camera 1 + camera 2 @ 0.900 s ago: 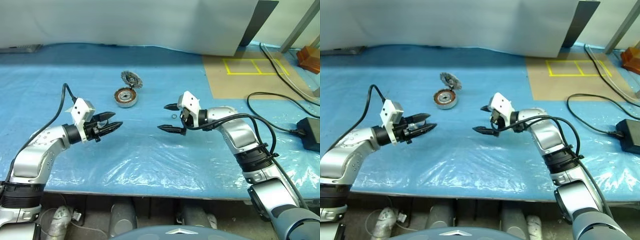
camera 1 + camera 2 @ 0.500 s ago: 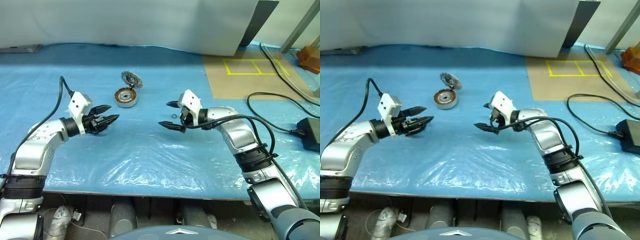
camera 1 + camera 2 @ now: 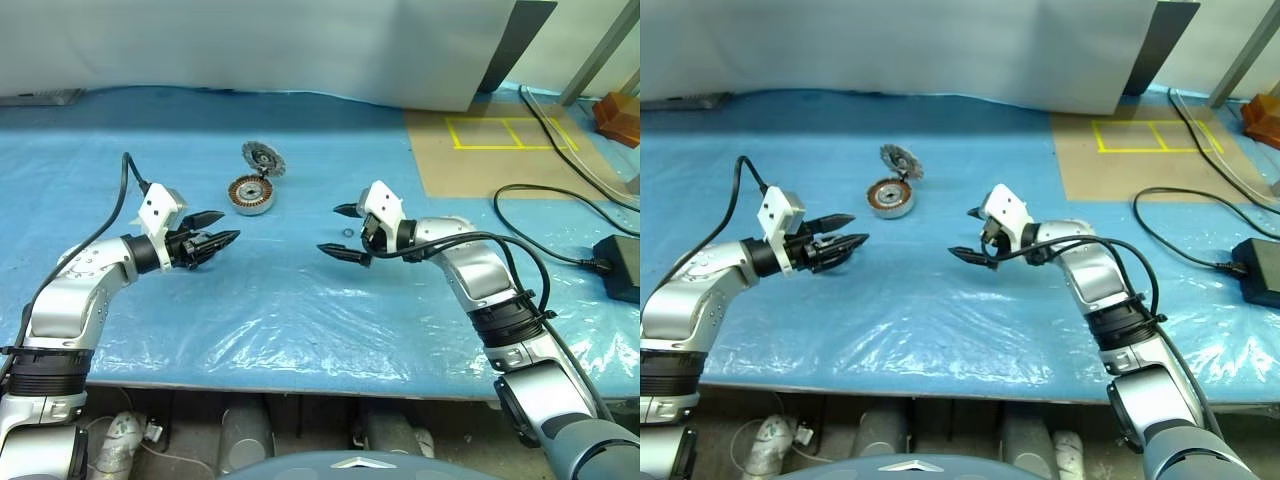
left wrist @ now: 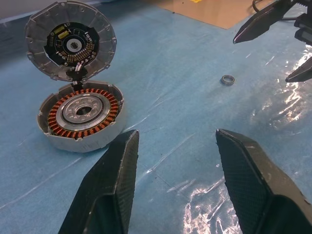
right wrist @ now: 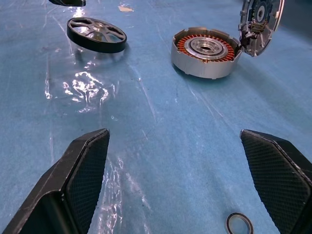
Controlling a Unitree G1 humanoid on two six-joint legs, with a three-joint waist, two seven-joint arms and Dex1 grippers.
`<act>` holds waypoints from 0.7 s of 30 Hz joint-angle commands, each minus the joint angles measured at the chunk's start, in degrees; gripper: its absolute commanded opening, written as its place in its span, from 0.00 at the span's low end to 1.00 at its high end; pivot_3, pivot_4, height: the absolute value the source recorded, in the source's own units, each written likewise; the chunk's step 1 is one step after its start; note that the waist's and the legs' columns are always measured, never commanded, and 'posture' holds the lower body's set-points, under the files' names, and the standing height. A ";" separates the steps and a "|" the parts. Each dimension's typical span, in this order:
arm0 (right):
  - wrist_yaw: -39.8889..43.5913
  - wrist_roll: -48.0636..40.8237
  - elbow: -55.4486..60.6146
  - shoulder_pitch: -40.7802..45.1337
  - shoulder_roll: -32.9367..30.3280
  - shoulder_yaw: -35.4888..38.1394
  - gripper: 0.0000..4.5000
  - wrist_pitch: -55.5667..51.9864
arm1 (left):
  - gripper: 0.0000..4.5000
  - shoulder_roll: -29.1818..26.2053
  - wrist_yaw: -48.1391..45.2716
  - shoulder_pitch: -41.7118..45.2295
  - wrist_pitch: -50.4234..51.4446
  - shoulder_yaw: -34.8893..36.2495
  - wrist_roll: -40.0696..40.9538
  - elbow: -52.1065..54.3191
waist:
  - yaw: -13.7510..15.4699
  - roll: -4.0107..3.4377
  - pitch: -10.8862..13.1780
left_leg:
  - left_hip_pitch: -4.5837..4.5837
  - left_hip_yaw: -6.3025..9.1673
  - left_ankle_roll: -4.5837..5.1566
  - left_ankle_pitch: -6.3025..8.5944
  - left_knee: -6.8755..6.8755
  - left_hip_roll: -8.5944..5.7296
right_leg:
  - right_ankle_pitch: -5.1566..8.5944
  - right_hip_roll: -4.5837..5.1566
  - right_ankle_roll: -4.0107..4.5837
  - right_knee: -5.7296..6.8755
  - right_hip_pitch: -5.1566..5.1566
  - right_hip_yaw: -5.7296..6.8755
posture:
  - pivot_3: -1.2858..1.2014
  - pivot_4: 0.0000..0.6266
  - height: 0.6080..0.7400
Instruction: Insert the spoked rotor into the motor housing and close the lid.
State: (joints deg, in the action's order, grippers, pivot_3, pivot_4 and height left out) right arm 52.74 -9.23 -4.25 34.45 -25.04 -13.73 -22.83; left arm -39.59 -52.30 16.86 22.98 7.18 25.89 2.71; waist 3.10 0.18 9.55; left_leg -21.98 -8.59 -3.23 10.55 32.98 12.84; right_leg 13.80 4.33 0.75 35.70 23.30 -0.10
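The motor housing (image 3: 250,195) sits open on the blue sheet, copper windings showing around its hub (image 4: 82,117). The lid (image 3: 264,157) stands upright at its far edge, circuit face toward me (image 4: 70,41). The spoked rotor (image 5: 96,35), a dark ring with thin spokes, lies just under the tips of my left gripper (image 3: 230,225). That gripper is open and empty, near-left of the housing. My right gripper (image 3: 332,229) hangs wide open and empty to the housing's right, pointing at the left gripper.
A tiny metal ring (image 3: 346,232) lies on the sheet between the right gripper's fingers. A cardboard sheet with yellow tape (image 3: 500,150) lies at the back right. Black cables and a power brick (image 3: 622,266) lie at the right edge.
My left gripper has moved a little toward the far side and the left, then held still. The right gripper has stayed in place, wide open.
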 commanded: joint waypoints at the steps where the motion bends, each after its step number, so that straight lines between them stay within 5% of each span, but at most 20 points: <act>1: 0.15 -1.09 2.03 0.70 -0.03 1.67 1.00 0.97 | 0.59 -0.46 -0.43 0.90 -0.46 0.60 0.08 1.23 | 0.00 0.00 0.00 | 0.00 0.00 0.00 0.00 0.00 0.00 | 0.00 0.00 0.00 0.00 0.00 0.00 | 0.52 0.24 1.00; 12: -0.39 -0.90 1.63 0.77 0.47 1.96 1.00 1.47 | 0.59 -0.01 0.40 5.82 0.30 -0.97 -1.94 -3.42 | 0.20 0.00 0.00 | 0.00 0.00 0.00 0.00 0.01 -0.01 | 0.00 0.00 0.00 0.01 0.00 0.00 | 0.52 0.24 1.00; 17: -0.90 -0.49 1.04 0.58 1.01 1.79 1.00 2.06 | 0.59 -2.17 -6.15 16.28 -4.47 -6.16 -7.53 -13.94 | 0.88 0.00 0.00 | 0.02 0.00 0.02 -0.01 0.05 -0.01 | -0.01 0.00 0.00 0.03 -0.01 -0.01 | 0.52 0.24 1.00; 21: -2.11 -0.04 0.99 -0.31 1.30 2.04 1.00 2.60 | 0.59 -2.40 -11.33 29.34 -14.22 -15.17 -18.59 -32.48 | 1.10 0.00 0.00 | 0.01 0.01 0.02 -0.02 0.05 -0.03 | -0.08 0.01 -0.13 0.05 -0.02 0.00 | 0.52 0.24 1.00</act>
State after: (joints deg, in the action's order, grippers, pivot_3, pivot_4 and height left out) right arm 51.30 -9.06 -4.50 34.31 -23.93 -12.90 -21.34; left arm -41.50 -62.24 42.88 13.88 -5.13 12.13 -24.10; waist 4.20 0.18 9.55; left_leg -21.97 -8.58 -3.21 10.54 33.03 12.81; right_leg 13.70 4.34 0.59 35.72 23.28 -0.11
